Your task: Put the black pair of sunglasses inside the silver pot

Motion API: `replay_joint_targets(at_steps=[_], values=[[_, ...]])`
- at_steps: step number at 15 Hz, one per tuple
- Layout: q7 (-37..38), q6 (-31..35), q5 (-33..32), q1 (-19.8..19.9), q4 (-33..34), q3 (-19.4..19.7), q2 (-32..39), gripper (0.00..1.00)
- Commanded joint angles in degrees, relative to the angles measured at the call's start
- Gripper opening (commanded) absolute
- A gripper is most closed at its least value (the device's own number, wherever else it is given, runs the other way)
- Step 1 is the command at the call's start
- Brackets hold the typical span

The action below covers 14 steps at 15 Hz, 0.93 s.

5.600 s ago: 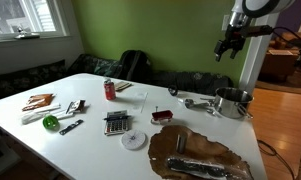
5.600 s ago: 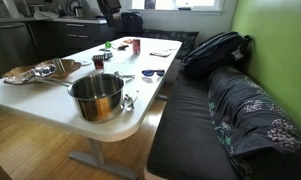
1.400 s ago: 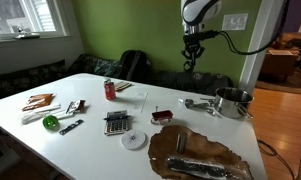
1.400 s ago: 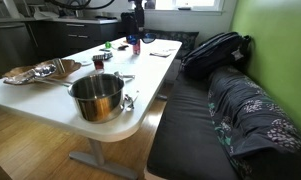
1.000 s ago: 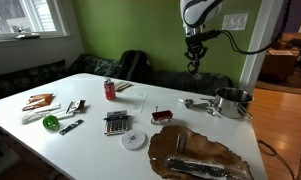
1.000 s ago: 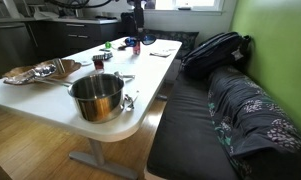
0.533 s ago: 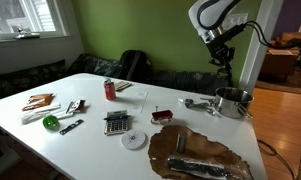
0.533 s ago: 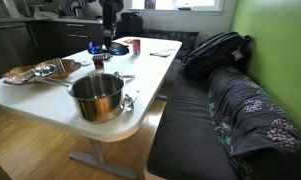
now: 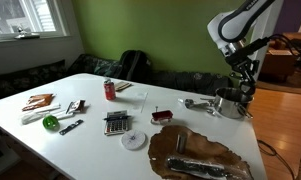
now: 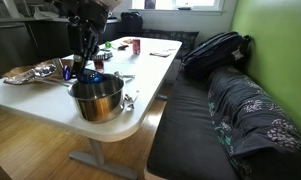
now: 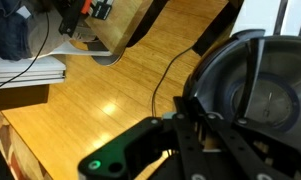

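The silver pot (image 9: 233, 101) stands at the table's end, with its long handle pointing toward the brown board; it also shows in an exterior view (image 10: 97, 96) and fills the right of the wrist view (image 11: 262, 92). My gripper (image 9: 244, 88) hangs just above the pot's rim (image 10: 86, 70), jaws shut on the sunglasses. The black pair of sunglasses (image 9: 173, 91) is held in my gripper just above the pot.
On the table are a red can (image 9: 110, 90), a calculator (image 9: 116, 123), a small dark red box (image 9: 162, 116), a white disc (image 9: 136, 140) and a brown board (image 9: 202, 152). A backpack (image 10: 216, 50) sits on the bench. Wooden floor (image 11: 100, 95) lies below the table's end.
The arm has swung from high above the back of the table over to the pot and come down close to its rim. The jaws closed. The sunglasses have been picked up.
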<state>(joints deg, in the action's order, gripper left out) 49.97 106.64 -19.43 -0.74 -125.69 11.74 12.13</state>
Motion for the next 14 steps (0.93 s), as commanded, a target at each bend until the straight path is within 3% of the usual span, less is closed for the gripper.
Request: replay_joint_targets(at_steps=[1, 14], values=[[0.3, -0.2, -0.2, 1.4, 0.0, -1.3, -0.2, 0.02], [-2.3, 5.4, 2.4, 1.1, 9.1, -2.8, 11.8, 0.02]])
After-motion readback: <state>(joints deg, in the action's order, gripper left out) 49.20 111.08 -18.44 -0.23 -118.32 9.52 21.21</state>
